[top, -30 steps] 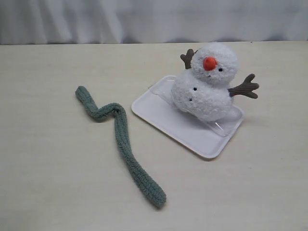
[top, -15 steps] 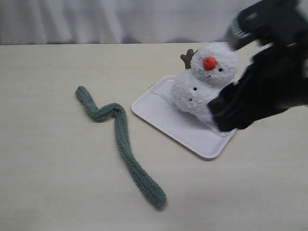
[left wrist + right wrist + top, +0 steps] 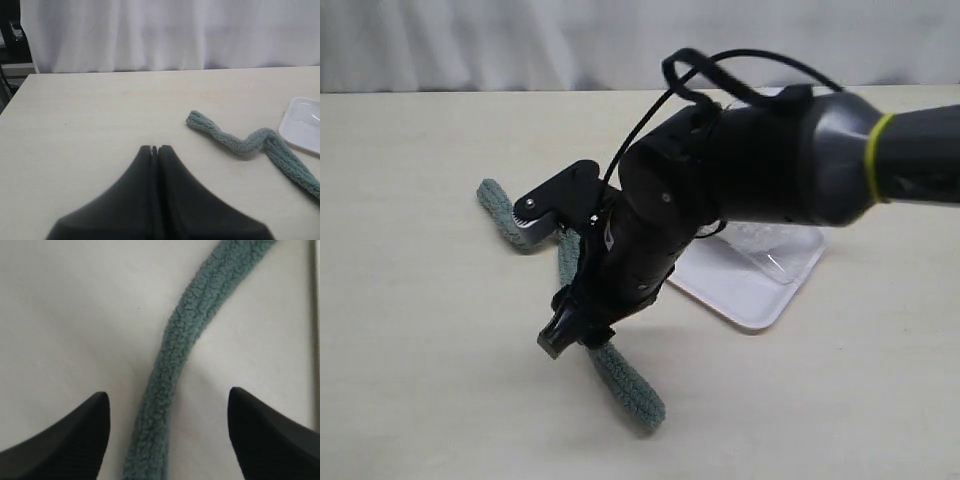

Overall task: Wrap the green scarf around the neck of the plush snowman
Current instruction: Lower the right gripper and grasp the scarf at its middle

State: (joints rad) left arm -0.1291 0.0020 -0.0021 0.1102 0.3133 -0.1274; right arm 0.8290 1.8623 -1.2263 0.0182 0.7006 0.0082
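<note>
The green scarf (image 3: 632,388) lies in a bent line on the pale table, left of the tray. My right arm reaches across from the right and hides the plush snowman. My right gripper (image 3: 544,278) hangs open low over the scarf's middle stretch. In the right wrist view the scarf (image 3: 195,325) runs lengthwise between the two spread fingers, and the right gripper (image 3: 167,400) holds nothing. My left gripper (image 3: 154,148) is shut and empty, back from the scarf's (image 3: 235,141) curled far end; it does not show in the exterior view.
A white tray (image 3: 785,285) sits right of the scarf, partly under the right arm; its corner (image 3: 302,125) shows in the left wrist view. A white curtain (image 3: 520,40) hangs behind the table's back edge.
The right arm has swung in from the right, across the snowman, and come down over the scarf's middle with its jaws spread. Scarf and tray have not moved.
</note>
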